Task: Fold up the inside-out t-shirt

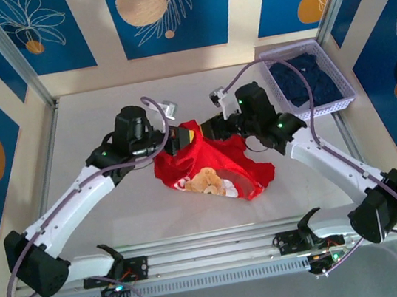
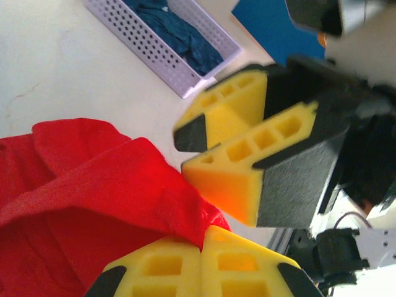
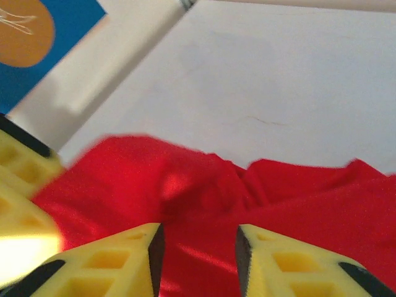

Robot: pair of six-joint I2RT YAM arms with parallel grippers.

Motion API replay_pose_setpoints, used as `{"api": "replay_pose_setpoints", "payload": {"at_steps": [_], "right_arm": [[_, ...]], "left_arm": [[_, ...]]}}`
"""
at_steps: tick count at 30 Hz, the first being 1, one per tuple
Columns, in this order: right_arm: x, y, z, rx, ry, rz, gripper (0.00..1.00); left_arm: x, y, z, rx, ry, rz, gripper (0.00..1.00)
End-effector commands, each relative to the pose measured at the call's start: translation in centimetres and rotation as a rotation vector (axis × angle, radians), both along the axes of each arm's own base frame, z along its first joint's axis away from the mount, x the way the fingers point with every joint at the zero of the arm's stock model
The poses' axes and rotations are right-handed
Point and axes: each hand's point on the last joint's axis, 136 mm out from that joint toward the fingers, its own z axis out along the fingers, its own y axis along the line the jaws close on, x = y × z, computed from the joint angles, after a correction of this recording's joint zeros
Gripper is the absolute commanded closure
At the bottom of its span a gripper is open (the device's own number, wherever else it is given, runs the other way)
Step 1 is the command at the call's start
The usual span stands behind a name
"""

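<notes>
**Red cloth clamped in left pincer; right pincer parted**

Left gripper [image 2: 202,244]: yellow pads pressed flat together. A ridge of the inside-out t-shirt [image 2: 93,198] runs into the seam between them, so I read it as clamped on the cloth. Right gripper [image 3: 198,238]: jaws apart, red fabric lying in the gap (no squeeze visible). The two pincers sit nose to nose at the shirt's far edge.

The shirt is bunched in a heap mid-table [image 1: 88,112]. Its printed picture shows on the near side, and its far edge reaches up to the pincers. At far right a lavender basket [image 1: 346,100] holds navy clothing [image 1: 315,79], well apart from the shirt.

Handling, as a judgement: light, limp, no stiffness. It will drape and crease wherever it is let go, and a single layer may slip from the pads. The best hold looks like a doubled edge (hem or shoulder seam). Two grips spread apart along one edge should let the cloth hang flat.
</notes>
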Motion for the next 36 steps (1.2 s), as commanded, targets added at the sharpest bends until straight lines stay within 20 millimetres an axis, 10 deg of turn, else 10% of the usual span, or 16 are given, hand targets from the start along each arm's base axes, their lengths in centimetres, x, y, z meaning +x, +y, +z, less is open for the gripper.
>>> {"api": "replay_pose_setpoints", "payload": {"at_steps": [1,6,11,17,22,31,36], "right_arm": [[-1.6,-1.7,-1.2,-0.088,-0.048,-0.01,0.58],[-6.2,1.7,0.1,0.16,-0.09,0.247,0.39],[-4.7,2.1,-3.4,0.092,-0.086,0.209,0.36],[0.2,-2.5,-7.2,-0.101,-0.035,-0.092,0.88],[2.0,-6.4,-7.1,-0.192,-0.012,-0.258,1.0],[3.3,-7.0,-6.3,-0.295,0.005,-0.282,1.0],[3.3,-7.0,-6.2,-0.38,0.023,-0.27,0.71]], "left_arm": [[-0.1,1.0,1.6,0.012,0.038,0.126,1.0],[-0.2,0.2,1.6,0.043,0.037,0.154,1.0],[-0.3,-0.3,2.2,0.025,0.025,0.149,1.0],[-0.9,0.8,3.0,0.064,-0.024,0.144,1.0],[-2.4,1.9,2.8,0.151,-0.057,0.074,1.0],[-3.6,0.2,3.5,0.081,-0.049,-0.041,1.0],[-2.1,-0.2,3.9,0.033,-0.025,0.039,1.0]]}}
